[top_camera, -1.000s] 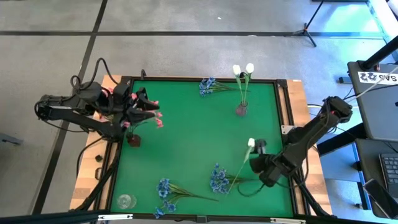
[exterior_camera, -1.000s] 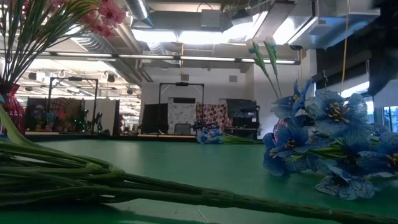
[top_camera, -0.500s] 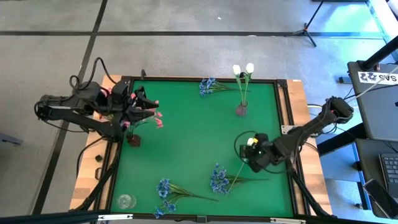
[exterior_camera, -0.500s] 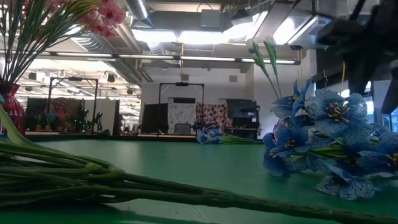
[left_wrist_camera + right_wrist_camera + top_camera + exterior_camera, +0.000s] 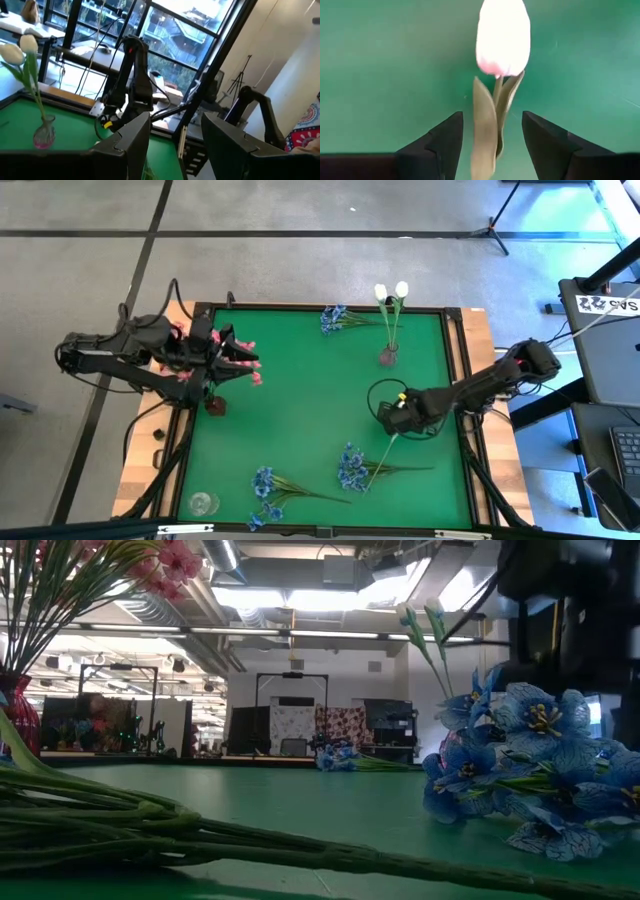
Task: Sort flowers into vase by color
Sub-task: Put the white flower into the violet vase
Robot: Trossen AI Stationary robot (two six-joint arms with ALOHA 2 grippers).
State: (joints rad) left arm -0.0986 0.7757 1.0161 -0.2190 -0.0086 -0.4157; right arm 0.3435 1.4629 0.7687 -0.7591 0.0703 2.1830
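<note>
1. Green felt-like covering lines the worktop (image 5: 300, 430), framed by pale wood; we read no brand on it, and the only writing is a white label (image 5: 608, 306) on the dark cabinet off the right side, whose letters we cannot make out for sure.
2. We see the right gripper (image 5: 392, 416) over the right half of the worktop, above the head of a white tulip (image 5: 399, 397) whose stem runs toward the near edge. Its wrist view alone shows the bud (image 5: 502, 37) and leaves between the parted fingers (image 5: 440, 142), which stand apart from the stem; whether they touch it we cannot tell.
3. The left gripper (image 5: 240, 358) hangs by the left edge among pink flowers (image 5: 252, 372) standing in a dark red vase (image 5: 214, 405). Its wrist view shows the fingers (image 5: 132, 145) apart with nothing between them.
4. Two white tulips (image 5: 390, 291) stand in a small vase (image 5: 387, 356) near the far edge, a blue sprig (image 5: 335, 319) lying beside them.
5. Two more blue sprigs (image 5: 350, 468) lie near the near edge, and an empty clear vase (image 5: 201, 503) stands in the near left corner.
6. The low view alone shows blue blossoms (image 5: 530, 775) up close, long green stems (image 5: 150, 830) across the front, and a hall with ceiling lights behind.
</note>
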